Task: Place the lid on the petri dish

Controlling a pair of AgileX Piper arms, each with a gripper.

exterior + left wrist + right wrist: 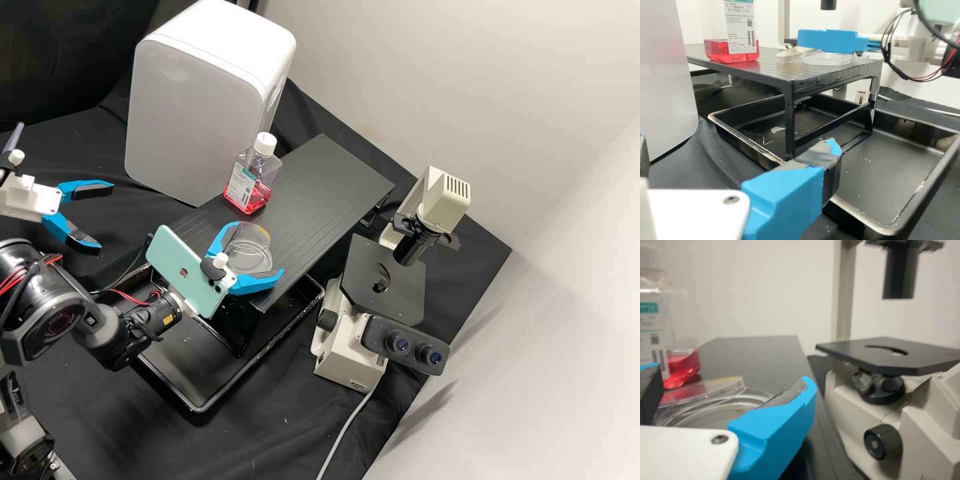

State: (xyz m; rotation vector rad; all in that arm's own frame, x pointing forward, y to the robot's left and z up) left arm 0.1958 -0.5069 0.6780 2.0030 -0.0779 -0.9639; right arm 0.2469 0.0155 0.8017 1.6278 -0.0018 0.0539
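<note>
Black shelf [320, 180] holds petri dish [250, 245] inside the wide right claw [257, 249]; left claw [103, 217] gapes.

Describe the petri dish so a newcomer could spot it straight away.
Find the black raised shelf between the white box and the microscope. On its near end, between the right gripper's blue fingers, lies the petri dish. It is flat, round and clear, unlike the upright red-filled flask.
</note>
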